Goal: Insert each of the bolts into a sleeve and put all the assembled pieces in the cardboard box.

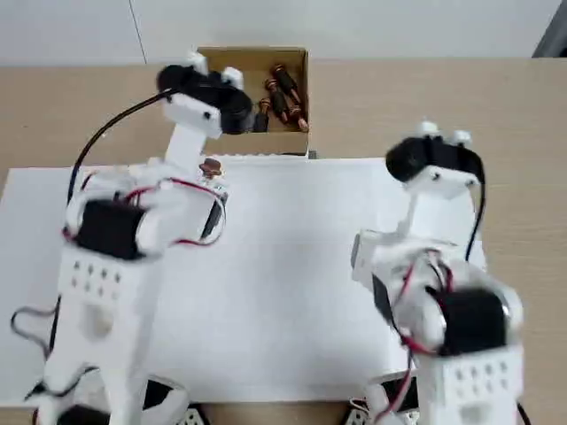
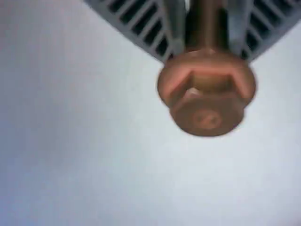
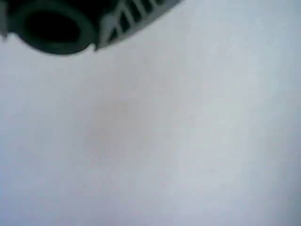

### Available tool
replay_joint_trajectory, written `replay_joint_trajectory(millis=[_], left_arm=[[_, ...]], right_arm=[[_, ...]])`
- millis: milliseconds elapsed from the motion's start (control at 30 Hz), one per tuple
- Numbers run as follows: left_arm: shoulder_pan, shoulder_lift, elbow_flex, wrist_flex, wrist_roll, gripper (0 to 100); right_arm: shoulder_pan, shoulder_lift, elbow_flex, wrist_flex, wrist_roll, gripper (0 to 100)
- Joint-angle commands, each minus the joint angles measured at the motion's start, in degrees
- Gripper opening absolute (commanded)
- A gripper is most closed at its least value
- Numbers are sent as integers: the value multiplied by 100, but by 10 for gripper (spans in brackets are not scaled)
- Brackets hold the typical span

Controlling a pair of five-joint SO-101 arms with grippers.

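left gripper (image 2: 207,21): clamped on the bolt (image 2: 207,96) by its shank, head poking out
bolt spot: upper left of the high view, over the white sheet (image 1: 292,266), just below the cardboard box (image 1: 252,55)
box: assembled pieces (image 1: 283,96) already inside
right arm (image 1: 431,173): right side, grip can't tell
step: guessing insertion, no sleeve visible on it
next: needs shank lined up straight with a sleeve

Copper-brown bolt (image 2: 207,94), grey ribbed left end effector (image 2: 207,23), brown cardboard box (image 1: 257,57), copper and black pieces (image 1: 283,96) inside it, plain white sheet (image 1: 292,266), pale tan wood-toned surface (image 1: 399,106), white arms (image 1: 97,292), black motors (image 1: 111,228), red and black wires (image 1: 190,186)
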Motion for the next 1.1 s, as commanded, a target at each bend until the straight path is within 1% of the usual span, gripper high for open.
replay_joint_trajectory(millis=[0, 167, 267, 333, 400, 500, 600, 733, 900, 1067], left_arm=[[79, -1037, 822, -747, 484, 5], [44, -2505, 2316, -2057, 923, 5], [44, -3367, 3301, -2866, 1108, 5], [44, -3938, 3864, -3332, 1380, 5], [44, -4448, 4321, -3631, 1714, 5], [88, -5064, 4875, -3930, 2004, 5], [88, -5547, 5376, -4123, 2057, 5], [88, -6145, 5763, -4132, 2092, 5], [88, -6848, 6308, -4387, 2602, 5], [97, -7358, 6897, -4818, 3147, 5]], right_arm=[[13, -620, 18, -4, 176, 2], [13, -1314, 835, -391, 422, 2], [-4, -1710, 1547, -954, 571, 2], [13, -1982, 2040, -1323, 686, 2], [-4, -2281, 2497, -1710, 703, 2], [-57, -2738, 3209, -2299, 721, 2], [-321, -3187, 3912, -2862, 993, 2], [-787, -3881, 4765, -3565, 1257, 2], [-1464, -4760, 5811, -4312, 1714, 2], [-2123, -4708, 6251, -5007, 2013, 2]])
